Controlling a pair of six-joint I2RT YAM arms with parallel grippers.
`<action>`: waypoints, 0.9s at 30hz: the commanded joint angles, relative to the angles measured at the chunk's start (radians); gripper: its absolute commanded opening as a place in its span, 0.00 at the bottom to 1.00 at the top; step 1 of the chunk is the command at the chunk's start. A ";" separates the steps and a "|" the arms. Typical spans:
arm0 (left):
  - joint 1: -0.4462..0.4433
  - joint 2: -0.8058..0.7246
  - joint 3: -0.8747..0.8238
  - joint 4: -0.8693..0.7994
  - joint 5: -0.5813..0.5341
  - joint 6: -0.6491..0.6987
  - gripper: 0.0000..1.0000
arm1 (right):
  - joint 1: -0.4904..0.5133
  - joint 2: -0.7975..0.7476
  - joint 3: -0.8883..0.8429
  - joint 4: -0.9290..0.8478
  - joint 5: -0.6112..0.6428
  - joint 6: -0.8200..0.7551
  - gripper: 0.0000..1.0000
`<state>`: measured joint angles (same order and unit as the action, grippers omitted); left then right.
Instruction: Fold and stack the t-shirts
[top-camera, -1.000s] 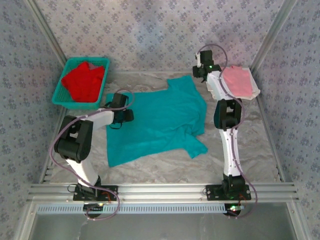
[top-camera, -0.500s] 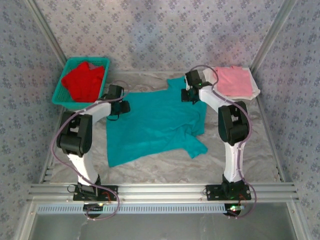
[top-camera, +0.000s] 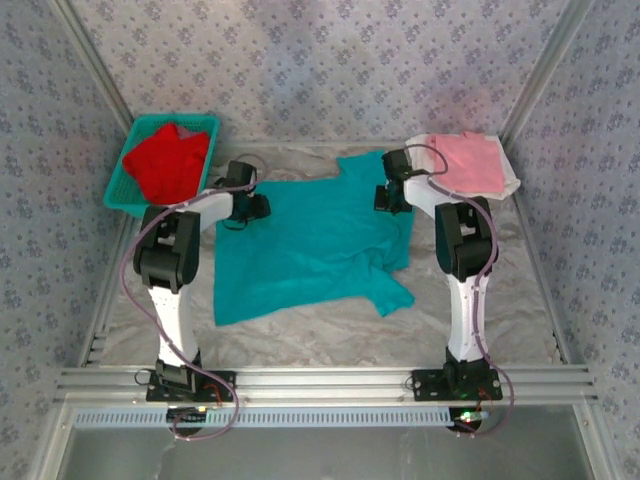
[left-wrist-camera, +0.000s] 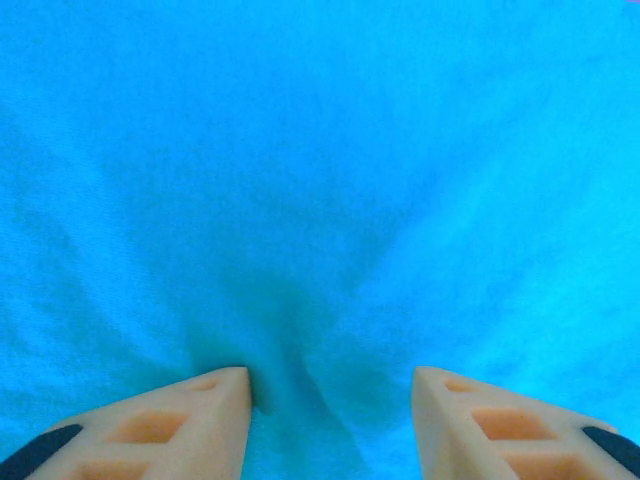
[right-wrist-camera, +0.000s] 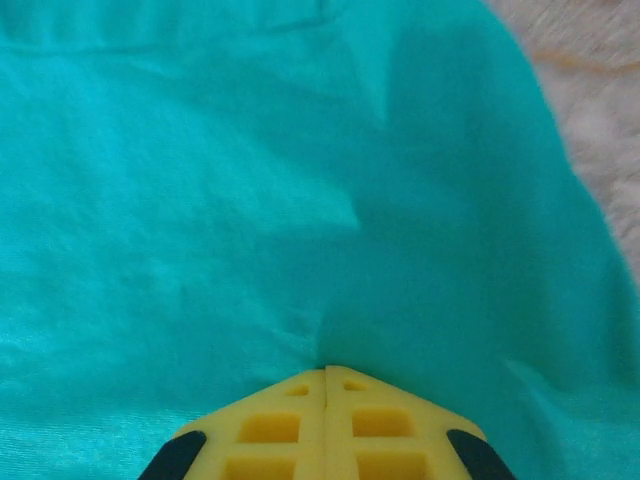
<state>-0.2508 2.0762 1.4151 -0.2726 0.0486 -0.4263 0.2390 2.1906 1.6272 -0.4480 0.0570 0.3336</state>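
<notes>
Pinching the teal t-shirt (top-camera: 310, 245) along its far edge for the first fold: the shirt lies spread over the middle of the table (top-camera: 480, 300), one sleeve crumpled at its near right. My left gripper (top-camera: 247, 207) rests on the far left part of the shirt with its jaws apart. In the left wrist view both tan fingertips (left-wrist-camera: 215, 400) press into the cloth, and a shallow pucker rises between them without being clamped. My right gripper (top-camera: 390, 197) sits on the far right part of the shirt, near the collar. Its yellow fingers (right-wrist-camera: 290, 420) are closed flat against each other, with the tips at the end of a crease. I cannot tell whether any cloth is caught between them. A folded pink t-shirt (top-camera: 475, 160) lies in the far right corner, and a red t-shirt (top-camera: 165, 165) is heaped in the basket (top-camera: 145, 209) at the far left. To do this step well, I judge that the left jaws should close on the raised pucker before any lift. Both arms should then rise together and level, so the edge stays taut and straight. If the right tips hold nothing, one side will drop and the fold will skew, so a gentle test pull seems wise first.
</notes>
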 joint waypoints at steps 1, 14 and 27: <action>-0.004 0.097 0.099 -0.070 0.045 0.017 0.46 | -0.031 0.064 0.039 -0.063 0.026 0.055 0.01; 0.000 0.291 0.611 -0.261 0.038 0.053 0.49 | -0.109 0.271 0.569 -0.294 -0.035 0.017 0.13; -0.005 -0.455 -0.229 0.017 0.003 -0.066 0.57 | -0.060 -0.513 -0.414 0.200 -0.197 0.089 0.43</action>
<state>-0.2508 1.7222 1.3251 -0.2951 0.0677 -0.4435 0.1654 1.7714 1.3785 -0.3954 -0.1059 0.3897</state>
